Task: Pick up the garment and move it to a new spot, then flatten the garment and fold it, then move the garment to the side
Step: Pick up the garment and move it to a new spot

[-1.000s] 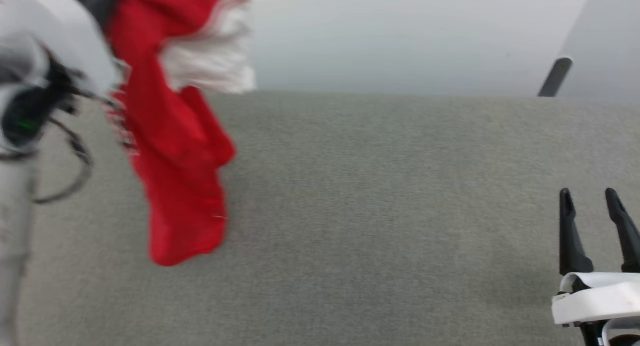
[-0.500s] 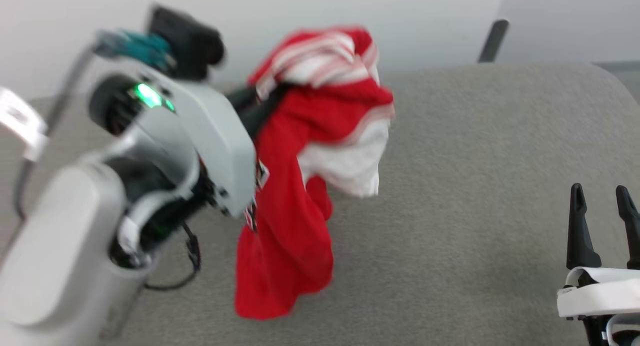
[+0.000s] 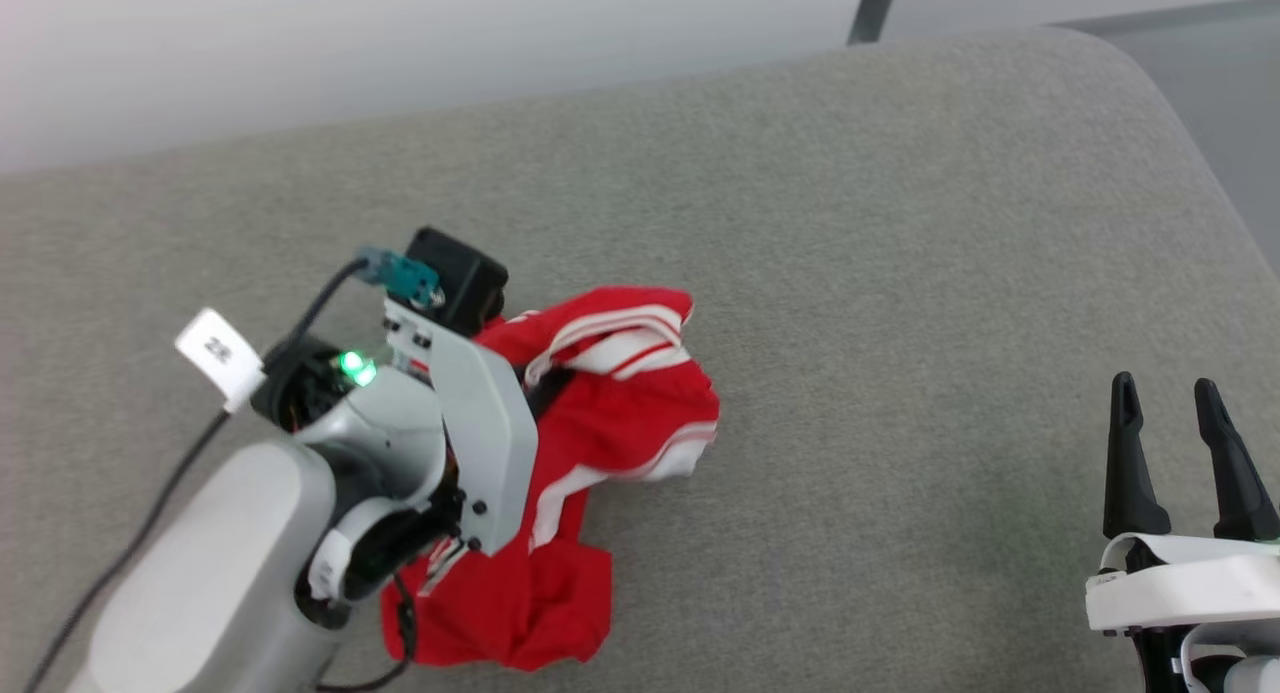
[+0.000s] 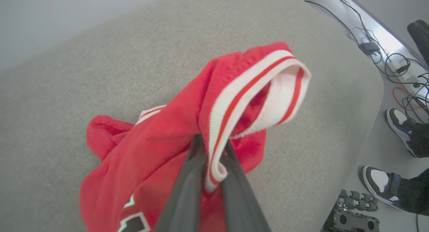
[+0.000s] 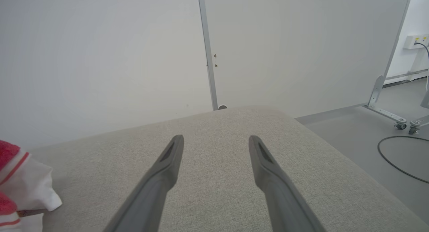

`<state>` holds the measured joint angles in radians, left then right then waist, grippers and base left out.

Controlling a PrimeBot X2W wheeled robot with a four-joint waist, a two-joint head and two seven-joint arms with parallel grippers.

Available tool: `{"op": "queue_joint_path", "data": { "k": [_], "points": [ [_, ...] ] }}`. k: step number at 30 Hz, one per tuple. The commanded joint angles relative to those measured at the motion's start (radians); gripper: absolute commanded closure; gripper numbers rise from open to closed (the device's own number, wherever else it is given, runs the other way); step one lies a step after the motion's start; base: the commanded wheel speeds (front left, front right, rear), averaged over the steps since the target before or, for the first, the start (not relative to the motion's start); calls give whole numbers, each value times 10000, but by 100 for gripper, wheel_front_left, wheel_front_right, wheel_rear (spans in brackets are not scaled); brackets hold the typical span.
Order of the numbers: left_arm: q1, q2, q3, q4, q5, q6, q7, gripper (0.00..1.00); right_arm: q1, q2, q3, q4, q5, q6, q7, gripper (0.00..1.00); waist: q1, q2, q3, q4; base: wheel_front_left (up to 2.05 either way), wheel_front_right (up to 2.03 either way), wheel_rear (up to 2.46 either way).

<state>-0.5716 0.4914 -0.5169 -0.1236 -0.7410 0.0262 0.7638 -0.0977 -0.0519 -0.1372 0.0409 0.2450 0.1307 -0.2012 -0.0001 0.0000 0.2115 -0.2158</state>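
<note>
Clamping the striped trim (image 4: 234,101), my left gripper (image 4: 211,150) is holding the garment (image 3: 610,423) (the wrist view is giving me the pinch, the head view the whole heap). It is slumping, red with white bands, on the grey cushion (image 3: 900,273), left of centre. My right gripper (image 3: 1166,385) is hovering spread wide, empty.

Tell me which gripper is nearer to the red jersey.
Left. The left gripper is shut on the jersey, pinching its striped trim. The right gripper stands open, apart from the jersey, off to its right over the grey surface.
</note>
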Motion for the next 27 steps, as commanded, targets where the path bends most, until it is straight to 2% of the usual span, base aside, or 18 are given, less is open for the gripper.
{"op": "queue_joint_path", "data": {
  "k": [1, 6, 7, 8, 9, 10, 11, 12, 13, 14, 22, 27],
  "points": [
    [177, -40, -80, 217, -11, -95, -65, 100, -177, 26, 30, 86, 60, 1, -102, 0, 1, 0, 214, -234, 0, 0, 0],
    [226, -87, -318, 740, 35, -289, -117, 100, -200, 26, 106, 295, 120, 1, -179, 0, 1, 0, 160, -249, 0, 0, 0],
    [207, -122, -393, 859, 29, -365, -127, 93, -220, 25, 127, 336, 105, 1, -192, 0, 1, 0, 114, -225, 0, 0, 0],
    [188, -180, -454, 964, -1, -434, -146, 84, -223, 25, 144, 380, 83, 1, -202, 0, 1, 0, 57, -190, 0, 0, 0],
    [122, -193, -508, 1010, 4, -514, -137, 69, -223, 25, 182, 405, 49, 1, -199, 0, 1, 0, 1, -159, 0, 0, 0],
    [46, -232, -522, 1052, -6, -581, -185, 59, -223, 25, 206, 416, 14, 1, -187, 0, 1, 0, -69, -123, 0, 0, 0],
    [-8, -298, -543, 1075, -67, -658, -212, 51, -203, 20, 208, 425, -43, 1, -171, 0, 1, 0, -153, -62, 0, 0, 0],
    [-22, -328, -557, 1115, -108, -686, -218, 20, -176, 20, 225, 434, -90, 1, -141, 0, 1, 0, -246, -1, 0, 0, 0],
    [-54, -304, -577, 1145, -97, -723, -202, 5, -145, 22, 261, 426, -101, 1, -106, 0, 1, 0, -351, 62, 0, 0, 0],
    [-71, -309, -585, 1156, -119, -752, -199, 0, -99, 22, 288, 411, -159, 1, -84, 0, 1, 0, -469, 129, 0, 0, 0],
    [330, -321, -168, 1027, -307, -638, -961, 0, 233, 21, 515, 139, -509, 1, 369, 0, 1, 0, -1505, 784, 0, 0, 0],
    [866, -266, 331, 1011, -146, -549, -2278, 0, 502, -21, 705, 29, -565, 1, 626, 0, 1, 0, -2102, 1260, 0, 0, 0]
  ]
}}
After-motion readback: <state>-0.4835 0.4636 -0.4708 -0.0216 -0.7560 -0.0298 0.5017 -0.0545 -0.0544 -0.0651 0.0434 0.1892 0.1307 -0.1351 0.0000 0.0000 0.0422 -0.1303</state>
